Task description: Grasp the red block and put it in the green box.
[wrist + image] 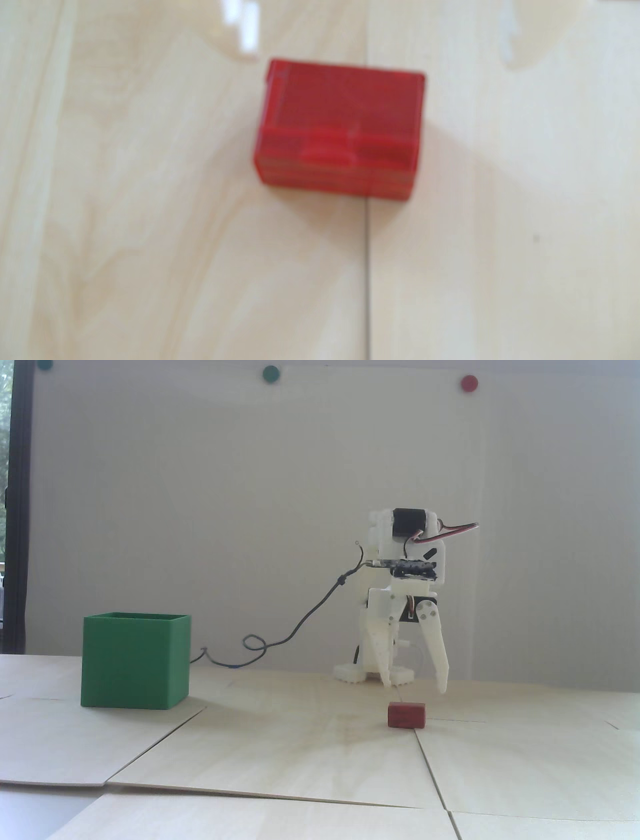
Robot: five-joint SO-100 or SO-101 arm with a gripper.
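In the fixed view, the green box (135, 661) stands open-topped toward the left edge of the pale wooden surface (280, 755), well apart from everything else. A dark cable (305, 617) trails from behind it across to the white arm (400, 590), which stands further right near the back edge. The gripper (414, 686) points straight down with its two fingers spread wide and nothing between them; the tips hang just above the surface. Directly below and slightly nearer the camera sits the red block (406, 714), resting flat beside a seam between the boards, not yet touched.

The wrist view, which is blurred, looks down on the red block (341, 128) a little above the middle of the picture, astride the same seam; both fingertips show at the top edge.

The block looks like a small, stiff plastic piece, probably light, with flat matte sides that should give the fingers fair purchase. Being wider than tall, it would best be taken across its shorter span, fingers closing on the two long flat faces near the middle, low enough that it cannot tip or squirt out.
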